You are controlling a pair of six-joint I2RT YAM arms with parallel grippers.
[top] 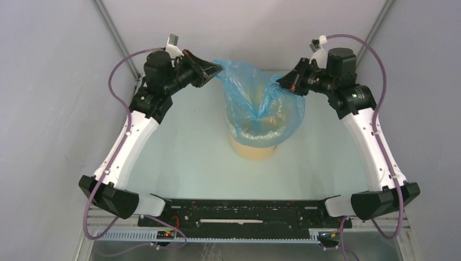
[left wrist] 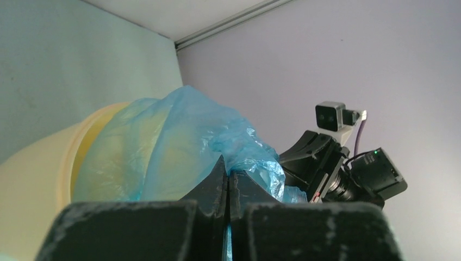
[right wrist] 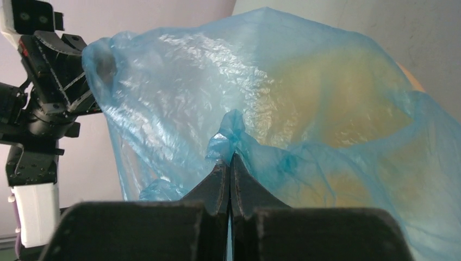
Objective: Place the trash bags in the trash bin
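My left pincer point(top: 216, 69) and right pincer point(top: 281, 81) each pinch an opposite edge of the light-blue trash bag point(top: 255, 103), which drapes over the pale yellow trash bin point(top: 251, 150). The film looks light, limp and slippery, so bunched rim folds seem the safest hold.

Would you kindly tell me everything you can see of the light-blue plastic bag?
The thin, translucent light-blue plastic film bag is wrinkly and glossy. It sits over the mouth of the pale yellow round bucket, its film covering the rim and upper wall, yellow showing through. Its top stands raised and spread, pinched at opposite sides by the left arm's shut jaws and the right arm's shut jaws.
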